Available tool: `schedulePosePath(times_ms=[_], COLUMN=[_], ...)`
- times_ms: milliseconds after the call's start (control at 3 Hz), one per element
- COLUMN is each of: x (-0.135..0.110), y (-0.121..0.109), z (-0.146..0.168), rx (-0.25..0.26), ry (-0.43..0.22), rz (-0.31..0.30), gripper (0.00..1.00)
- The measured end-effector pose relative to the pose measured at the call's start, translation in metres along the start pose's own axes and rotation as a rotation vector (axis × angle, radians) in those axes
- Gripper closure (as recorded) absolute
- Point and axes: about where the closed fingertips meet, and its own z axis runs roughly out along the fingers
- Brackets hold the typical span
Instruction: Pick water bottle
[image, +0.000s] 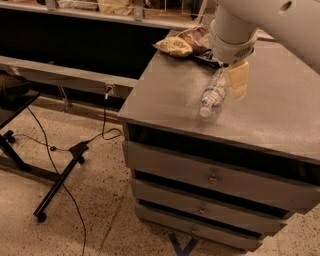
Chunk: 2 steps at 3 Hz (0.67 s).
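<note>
The water bottle (214, 94) lies on its side on the grey cabinet top (165, 95), white cap pointing toward the front edge and pale label band around its middle. My gripper (237, 82), pale yellow under the white arm (235, 30), hangs low over the top, right beside the bottle's right side near its base end. It holds nothing that I can see.
Snack bags (182, 42) lie at the back of the cabinet top, just behind the bottle. The cabinet has three drawers (210, 177) in front. A black stand (55, 185) and cables (102, 125) are on the floor to the left. A dark shelf runs along the back.
</note>
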Motion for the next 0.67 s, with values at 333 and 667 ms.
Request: schedulePosePath(times_ms=[333,667], x=[0.002,0.011], y=[0.008,0.017], z=[0.010,0.039], rx=[-0.010,0.004], ry=[0.048,0.061], rz=[-0.046,-0.123], gripper=[0.00,0.00])
